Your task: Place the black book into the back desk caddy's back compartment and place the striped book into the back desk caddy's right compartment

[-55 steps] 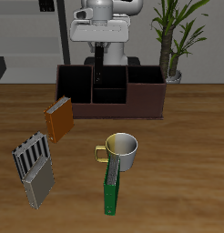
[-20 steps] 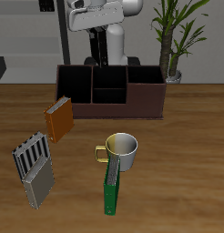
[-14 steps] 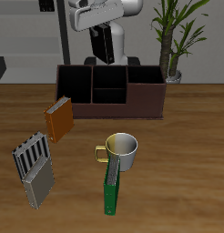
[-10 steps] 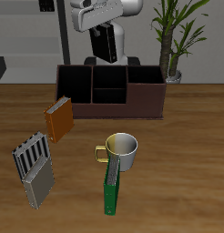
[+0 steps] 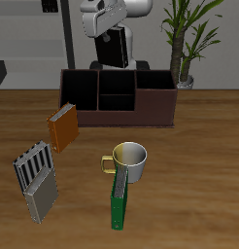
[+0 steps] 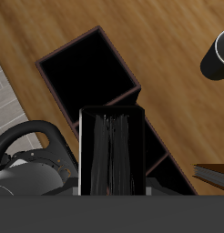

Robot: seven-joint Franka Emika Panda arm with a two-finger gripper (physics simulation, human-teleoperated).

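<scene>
Gripping the black book (image 5: 115,46) upright, the claw (image 5: 110,29) has lifted it since the earlier frame; the back desk caddy (image 5: 119,98) sits below.

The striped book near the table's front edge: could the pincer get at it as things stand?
Probably not yet. The pincer is shut on the black book, held high above the back desk caddy. The striped book itself lies partly covered by the silver book, flat on the table, with open space above it.

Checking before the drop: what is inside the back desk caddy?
The back desk caddy shows only dark cells, no book visible. The held black book covers part of it.
</scene>
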